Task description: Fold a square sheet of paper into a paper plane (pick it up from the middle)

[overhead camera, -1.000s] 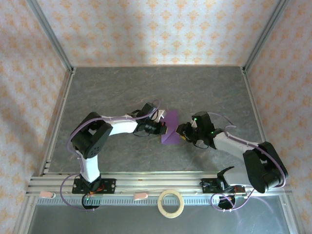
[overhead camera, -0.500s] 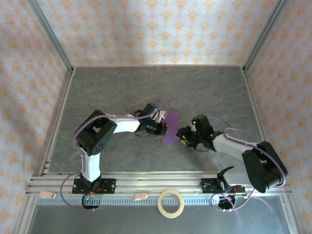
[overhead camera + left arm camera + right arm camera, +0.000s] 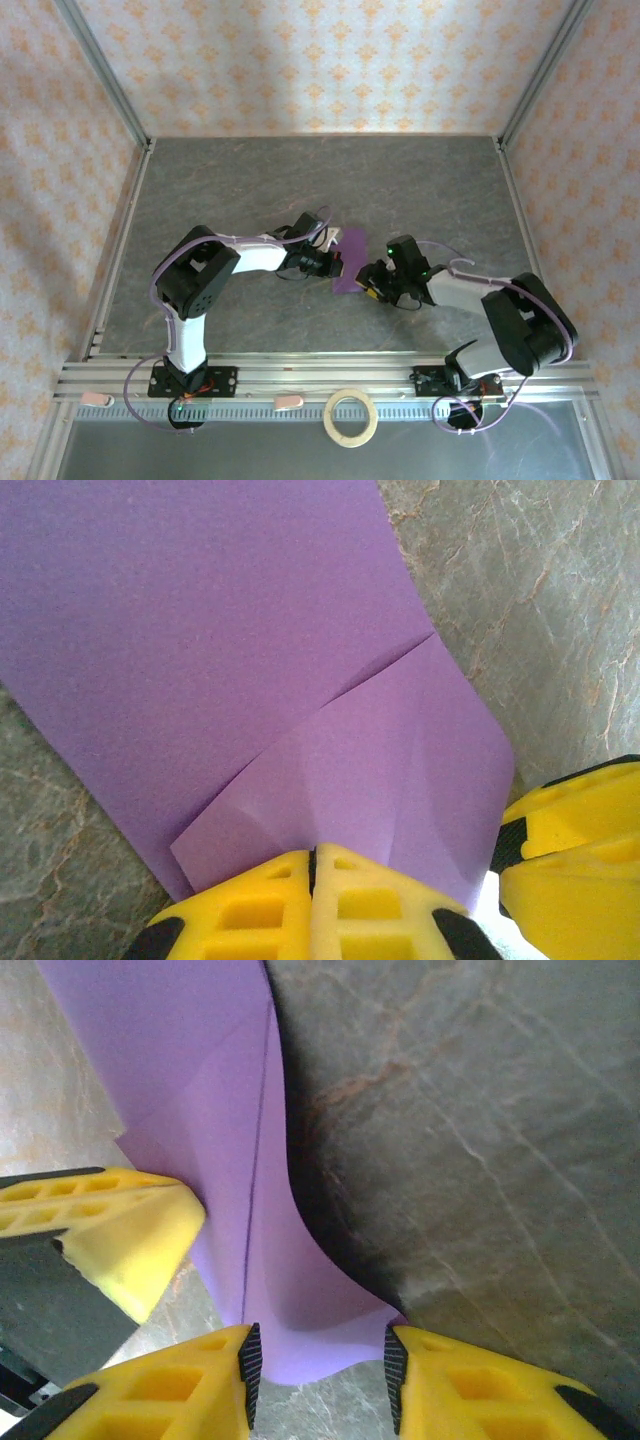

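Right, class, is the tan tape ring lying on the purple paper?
No, the tape ring lies at the near edge, apart from the purple paper.

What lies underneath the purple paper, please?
The grey marbled table shows beside the purple paper; anything directly beneath it is covered.

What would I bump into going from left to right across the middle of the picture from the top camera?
left arm → left gripper → purple sheet of paper → right gripper → right arm
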